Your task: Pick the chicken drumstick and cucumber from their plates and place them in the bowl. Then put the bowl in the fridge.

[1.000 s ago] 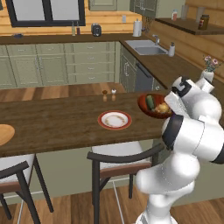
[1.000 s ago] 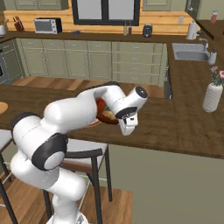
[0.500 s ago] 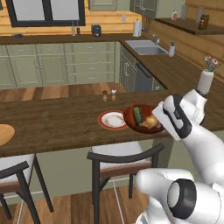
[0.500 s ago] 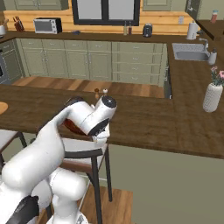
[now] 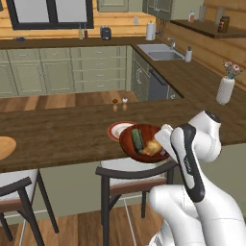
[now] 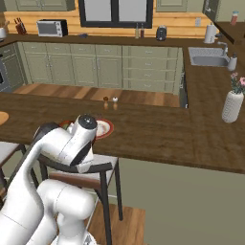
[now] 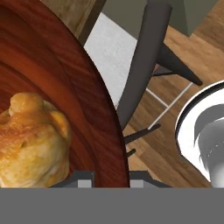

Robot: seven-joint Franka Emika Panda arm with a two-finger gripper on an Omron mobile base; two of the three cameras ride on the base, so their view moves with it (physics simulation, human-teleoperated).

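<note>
Left base view: bowl (image 5: 144, 143) held off the counter edge, above the chair (image 5: 137, 174), tilted slightly toward the camera. Cucumber (image 5: 137, 139) lying in the left half of it, chicken drumstick (image 5: 152, 148) just beside on the right, both touching the dark inside. Gripper (image 5: 163, 140) at the bowl's right rim, closed tight on that rim, fingers mostly hidden behind the white hand. White red-rimmed plate (image 5: 116, 130) on the wooden counter (image 5: 57, 134) directly behind the bowl, partly covered by it. Arm rising from the lower right, elbow bent low, forearm reaching up toward the bowl.

Right base view: arm curled in on itself at the lower left, wrist turned away, hand and bowl hidden behind the white links. Red-rimmed plate (image 6: 104, 128) showing on the counter (image 6: 158, 134) just past the wrist. Chair back (image 6: 81, 170) under the arm.

Hand view: bowl's reddish-brown rim (image 7: 94, 94) sweeping across the left half, drumstick (image 7: 30, 135) resting inside it near the bottom left. Rim passing between the two finger tips at the bottom edge, pinched narrow. Chair's dark frame (image 7: 142, 59) and pale seat beyond the rim, wood floor below.
</note>
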